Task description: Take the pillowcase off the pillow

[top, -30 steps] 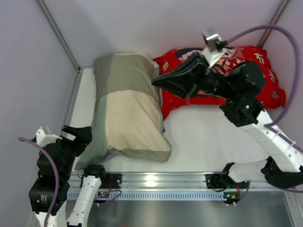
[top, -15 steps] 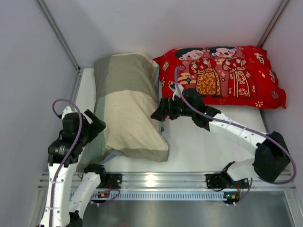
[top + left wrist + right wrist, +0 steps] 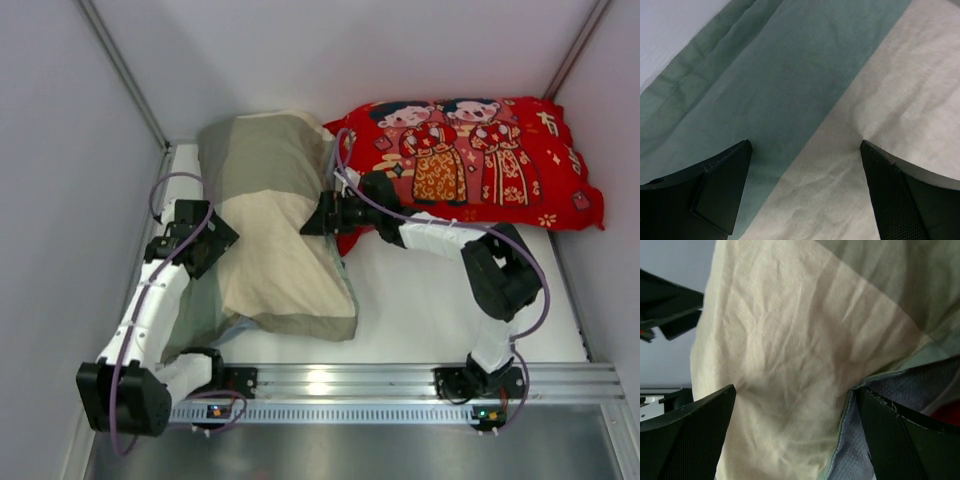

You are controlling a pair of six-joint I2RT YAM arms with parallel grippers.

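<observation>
**Operator:** What is threatening the next move?

**Technician:** Both claws are standing apart and gripping nothing. The left claw (image 3: 805, 145) is hovering over the seam between the green and cream panels of the pillowcase (image 3: 270, 240). The right claw (image 3: 795, 390) is facing the cream panel from the opposite side. If either claw is biting too deep, it is probably pinching filling along with cloth, and the pillow is then travelling with the case. The right claw is also working just beside the red cartoon-print pillow (image 3: 470, 160), so a stray bite is risking that cover.

**Operator:** What is the case holding?

**Technician:** It is lying plump on the counter (image 3: 440, 290), left of the red pillow, so the pillow is judged to be sitting inside, though it is not showing. Blue-grey lining is showing by the right claw, but which end is opening cannot be told.
</observation>
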